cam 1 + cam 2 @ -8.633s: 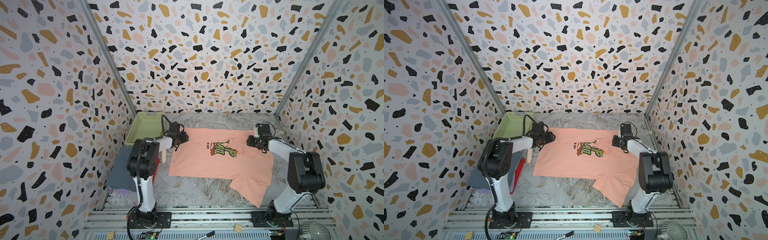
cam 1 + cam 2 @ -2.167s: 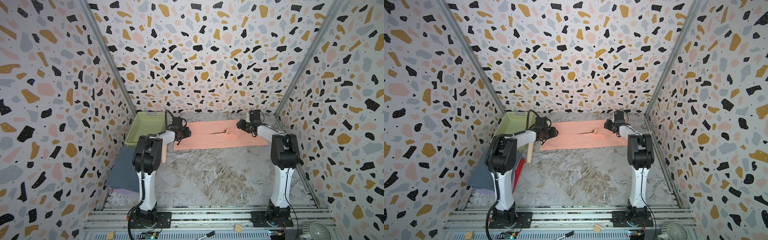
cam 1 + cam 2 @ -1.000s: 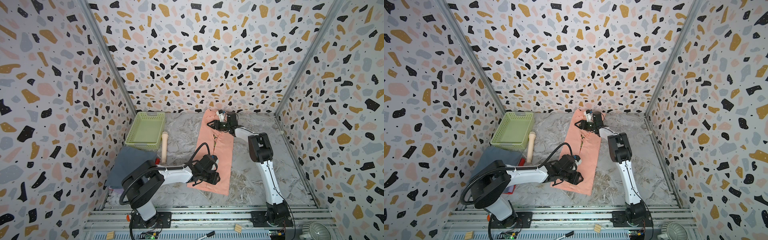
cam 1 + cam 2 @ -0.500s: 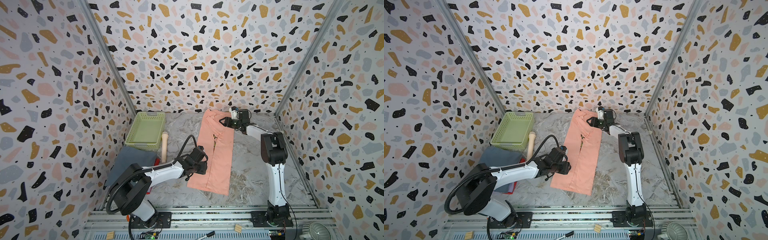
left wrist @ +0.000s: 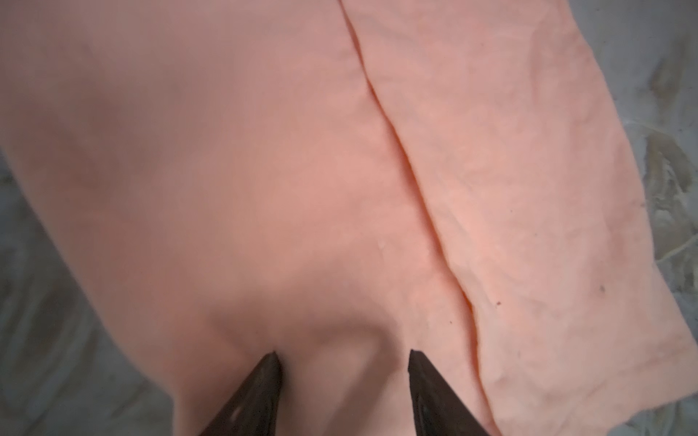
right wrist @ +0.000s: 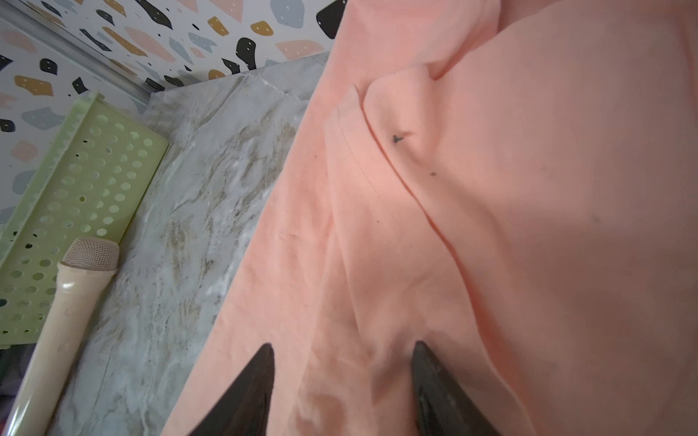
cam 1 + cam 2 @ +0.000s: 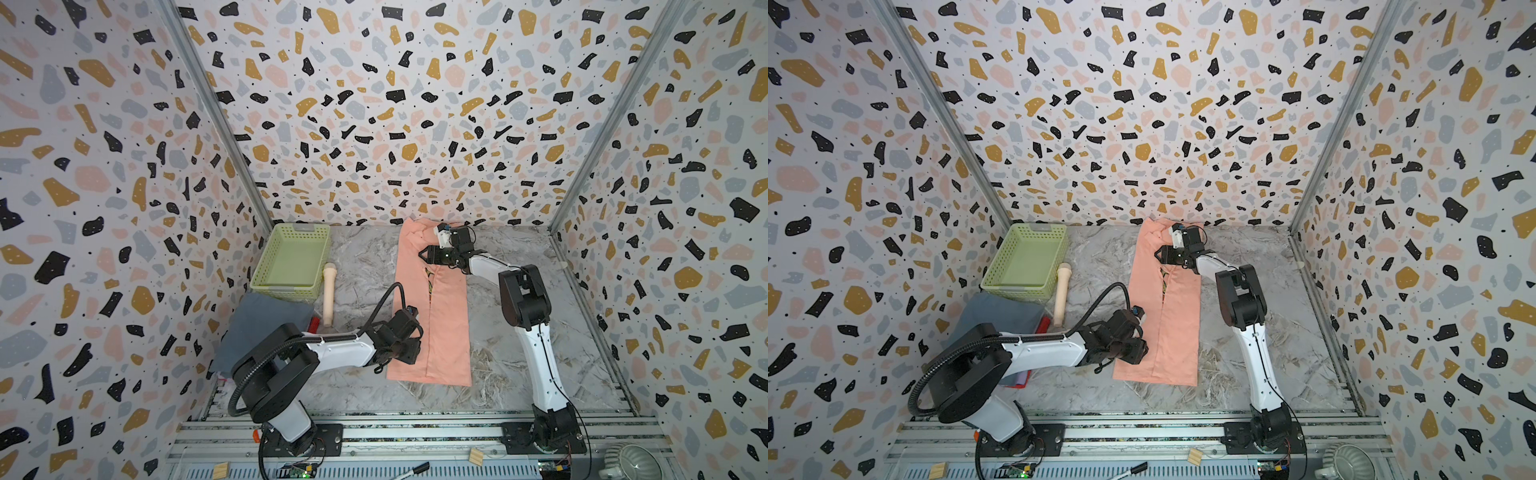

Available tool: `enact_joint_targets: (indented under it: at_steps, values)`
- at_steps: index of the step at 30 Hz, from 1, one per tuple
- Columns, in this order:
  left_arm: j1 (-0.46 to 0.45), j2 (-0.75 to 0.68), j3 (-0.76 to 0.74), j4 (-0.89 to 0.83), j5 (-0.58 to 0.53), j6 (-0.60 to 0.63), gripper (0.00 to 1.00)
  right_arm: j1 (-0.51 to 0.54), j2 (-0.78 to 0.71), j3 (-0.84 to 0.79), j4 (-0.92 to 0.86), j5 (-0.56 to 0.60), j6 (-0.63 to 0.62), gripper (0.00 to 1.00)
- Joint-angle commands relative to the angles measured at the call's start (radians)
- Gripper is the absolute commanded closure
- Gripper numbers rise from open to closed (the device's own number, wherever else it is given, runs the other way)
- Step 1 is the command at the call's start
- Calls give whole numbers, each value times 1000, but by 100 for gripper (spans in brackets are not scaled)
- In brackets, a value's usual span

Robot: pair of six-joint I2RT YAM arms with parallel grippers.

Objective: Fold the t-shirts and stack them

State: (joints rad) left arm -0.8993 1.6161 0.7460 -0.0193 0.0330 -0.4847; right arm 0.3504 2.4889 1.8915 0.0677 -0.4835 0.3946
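Salmon-peach t-shirt [image 7: 446, 316] lies spread beneath and ahead of both pairs of jaws. Left jaws stand part-open, a cloth pucker between their tips. Right jaws stand part-open too, cloth between them.

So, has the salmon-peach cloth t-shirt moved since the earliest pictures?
Yes. The salmon-peach t-shirt lay spread wide beside the pale green perforated plastic basket; now it is a narrow strip running front-to-back, farther right of that basket.

This is a robot test cell in a lab, not a home. Terrazzo-print panel walls [image 7: 374, 104] box in a marble-look tabletop [image 7: 365, 266] on the left, right and far sides. Metal posts [image 7: 216, 112] stand in the far corners. Two robot arms [image 7: 536, 353] are bolted to aluminium rails [image 7: 415, 432] along the near edge, beside a bare circuit board [image 7: 300, 471].
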Motion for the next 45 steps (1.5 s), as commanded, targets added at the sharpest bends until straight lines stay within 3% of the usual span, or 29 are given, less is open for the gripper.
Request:
enact_joint_targets:
  at_steps: [1,7,11,14,19,21,30,38,45]
  values:
    - [-25,50,-48,-38,89,-39,44,27,36,35,-71,-3,-24,41]
    - [-23,-7,-8,-74,26,-64,44,7,-53,-19,-68,34,-41,41]
    - [-17,-115,5,-66,55,-69,42,-8,-262,-196,39,22,-87,40]
    - [-15,-206,-34,-66,88,-84,38,-19,-461,-355,-2,73,-123,38]
    - [-6,-326,-148,-95,112,-163,36,-20,-810,-768,-7,124,-3,35]
    - [-6,-361,-186,-118,139,-193,37,-2,-948,-919,-23,141,44,30]
    - [-8,-469,-338,-103,229,-286,42,59,-1480,-1348,-378,203,194,30]
    - [-9,-428,-419,23,249,-349,46,152,-1664,-1557,-510,191,347,34]
    - [-8,-422,-447,95,230,-378,53,281,-1618,-1630,-483,216,387,39]
